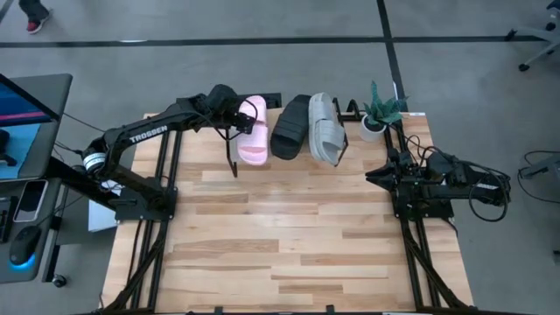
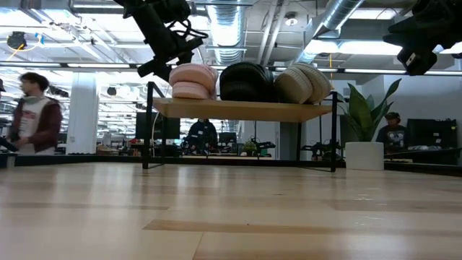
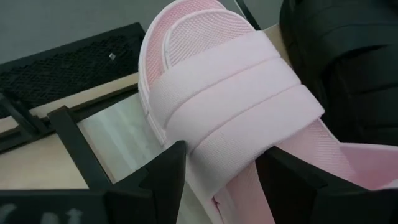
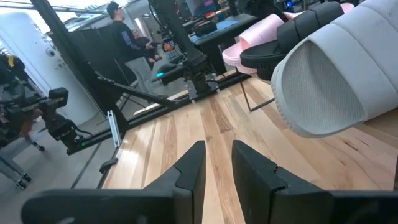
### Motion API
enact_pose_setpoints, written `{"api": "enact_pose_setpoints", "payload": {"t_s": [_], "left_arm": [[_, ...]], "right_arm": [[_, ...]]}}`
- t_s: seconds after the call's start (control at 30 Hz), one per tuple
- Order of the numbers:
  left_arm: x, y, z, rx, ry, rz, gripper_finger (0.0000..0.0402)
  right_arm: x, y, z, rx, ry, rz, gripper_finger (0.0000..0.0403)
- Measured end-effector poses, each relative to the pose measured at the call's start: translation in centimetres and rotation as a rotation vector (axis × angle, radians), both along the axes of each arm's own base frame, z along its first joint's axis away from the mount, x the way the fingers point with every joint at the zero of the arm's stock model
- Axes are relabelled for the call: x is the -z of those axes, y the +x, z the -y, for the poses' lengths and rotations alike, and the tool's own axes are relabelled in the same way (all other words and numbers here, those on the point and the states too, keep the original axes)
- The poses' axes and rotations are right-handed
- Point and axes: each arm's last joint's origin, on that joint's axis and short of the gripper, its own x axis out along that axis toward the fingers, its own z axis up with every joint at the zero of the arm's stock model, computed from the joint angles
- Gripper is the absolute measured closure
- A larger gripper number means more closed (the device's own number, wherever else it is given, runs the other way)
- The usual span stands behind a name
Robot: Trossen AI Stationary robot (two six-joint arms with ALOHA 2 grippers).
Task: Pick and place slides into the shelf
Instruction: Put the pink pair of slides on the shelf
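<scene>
Three slides [image 1: 291,129] lie side by side on the shelf [image 2: 242,108], upper centre of the high view. A potted plant [image 1: 378,112] stands just right of it on the tabletop [image 1: 280,236]. The left pincer [image 1: 238,116] sits at the leftmost slide.

Pink slide [image 1: 253,133], black slide [image 1: 290,128], grey slide [image 1: 327,129] atop shelf [image 2: 238,109].

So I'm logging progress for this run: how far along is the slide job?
Nearly finished. The black slide and the grey slide already sit on the shelf. The pink slide rests there too, beside the black one, with the left gripper at it, its fingers straddling the strap. The right gripper waits off to the side. Left: releasing and backing away.
</scene>
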Motion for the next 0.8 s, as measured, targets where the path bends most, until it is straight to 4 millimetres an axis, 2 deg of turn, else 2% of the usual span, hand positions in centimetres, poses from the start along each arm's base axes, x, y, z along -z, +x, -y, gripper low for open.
{"api": "enact_pose_setpoints", "payload": {"t_s": [0.37, 0.8], "left_arm": [[0.0, -0.7, 0.4, -0.003, -0.048, -0.087, 0.0221], [0.0, -1.2, -0.3, 0.028, -0.143, -0.012, 0.0221]], "right_arm": [[0.0, 0.0, 0.0, 0.0, 0.0, 0.0, 0.0334], [0.0, 0.0, 0.0, 0.0, 0.0, -0.001, 0.0334]]}}
